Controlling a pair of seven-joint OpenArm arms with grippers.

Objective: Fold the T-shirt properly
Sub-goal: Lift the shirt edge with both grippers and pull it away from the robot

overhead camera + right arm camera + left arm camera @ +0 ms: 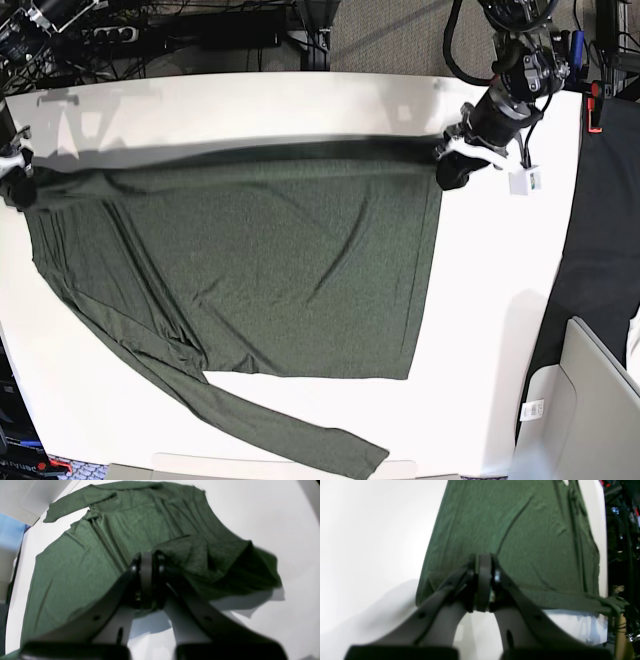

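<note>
While wrinkled, the dark green T-shirt (270, 270) lies spread across the table (500, 330).

A: Any text, labels or numbers you can read here?

B: None. The T-shirt (260, 260) is plain, with no print.

A: What about that small white tag (533, 409) at the lower right of the base view?

B: It seems to carry some dark marks, perhaps print, but they are too small to read.
</note>
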